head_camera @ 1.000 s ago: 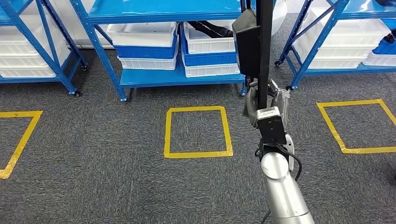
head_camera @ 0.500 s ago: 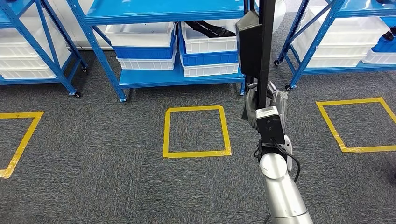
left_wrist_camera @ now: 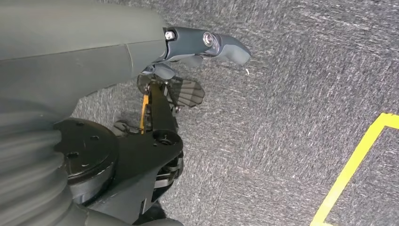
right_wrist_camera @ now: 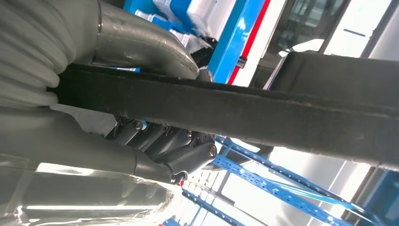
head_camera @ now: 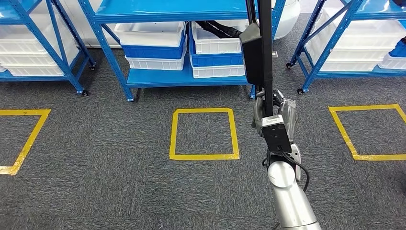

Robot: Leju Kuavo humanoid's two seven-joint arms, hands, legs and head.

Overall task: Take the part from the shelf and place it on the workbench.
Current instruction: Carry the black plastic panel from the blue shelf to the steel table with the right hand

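Part (head_camera: 261,43) in right hand (head_camera: 273,112), unchanged

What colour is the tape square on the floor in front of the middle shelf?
Yellow; the tape square shows best in the head view.

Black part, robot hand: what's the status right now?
Right robot hand grips long black part, upright. Left robot hand hangs over carpet, holding nothing. Shelves ahead.

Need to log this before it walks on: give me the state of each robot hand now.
Left robot hand: holds nothing, hanging over the carpet; open.
Right robot hand: grips the long black part.
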